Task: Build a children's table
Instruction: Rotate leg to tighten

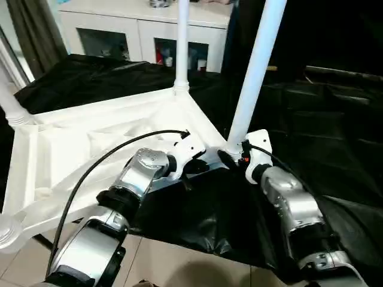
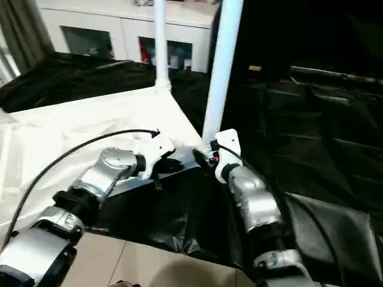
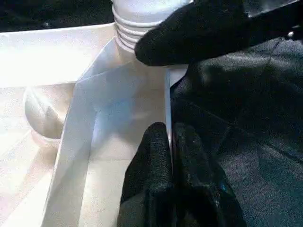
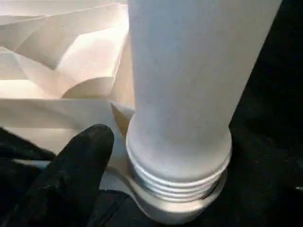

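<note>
The children's table top (image 1: pixel 90 137) lies upside down on a black cloth, ribbed side up. Three white legs stand in its corner sockets: one at the far corner (image 1: pixel 182 48), one at the left (image 1: pixel 12 107), one at the near right corner (image 1: pixel 254 72). My left gripper (image 3: pixel 170 137) is shut on the top's thin near rim, close to that near right leg. My right gripper (image 1: pixel 230 156) sits at the base of the same leg (image 4: pixel 189 94). Its one visible finger (image 4: pixel 80 161) stands a little apart from the threaded collar (image 4: pixel 180 179), so the gripper is open.
A white cabinet (image 1: pixel 143 36) with glass doors stands behind the table. The black cloth (image 1: pixel 323 137) spreads to the right and hangs over the near edge above a tiled floor (image 1: pixel 173 263). An open corner socket (image 1: pixel 6 230) shows at the near left.
</note>
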